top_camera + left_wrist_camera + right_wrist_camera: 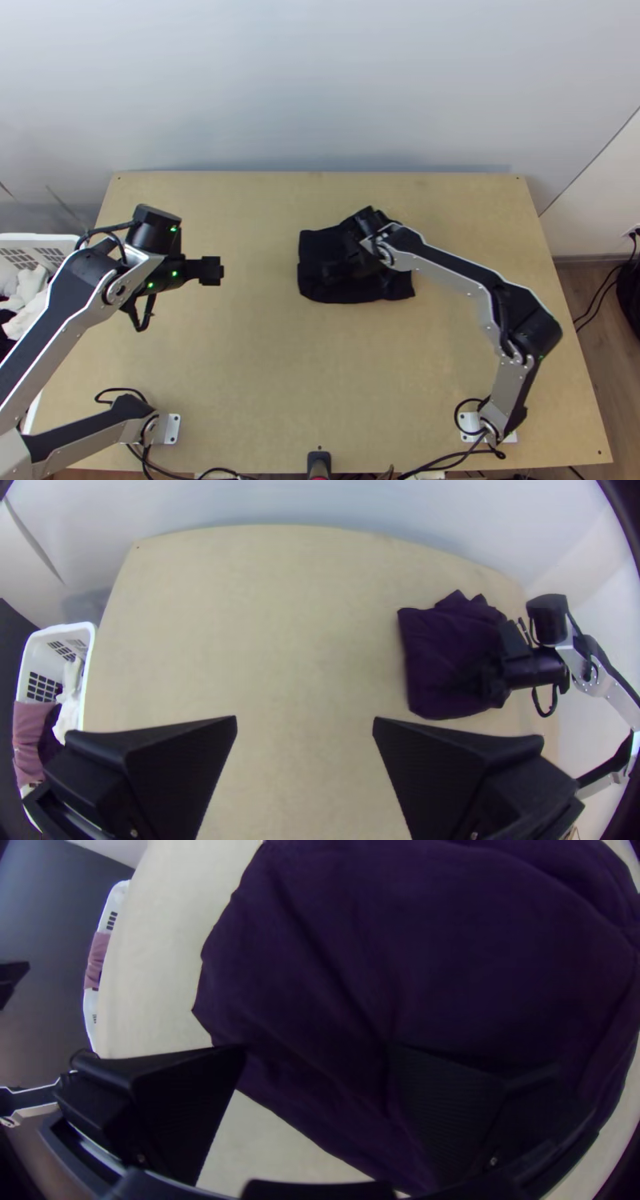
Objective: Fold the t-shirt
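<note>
Right of the surface's (264, 360) middle, a dark T-shirt (360, 288) lies in a compact bundle under an open tool

Toward the far side of the surface, the shirt makes a rough rectangle with soft creases and a fairly straight near edge. In the left wrist view, small peaks of cloth stick up along its far edge.

The right tool (330, 274) is low over the shirt, its two wide fingers (460, 1107) spread apart. In the right wrist view, one finger overlaps the dark cloth and the other is by its edge; whether either touches it, I cannot tell.

The left tool (211, 270) is over the left part of the surface, well apart from the shirt, also open and holding nothing.

Beside the surface's left edge is a white basket (36, 238) with white cloth (28, 292) and pink cloth (32, 727) inside.
</note>
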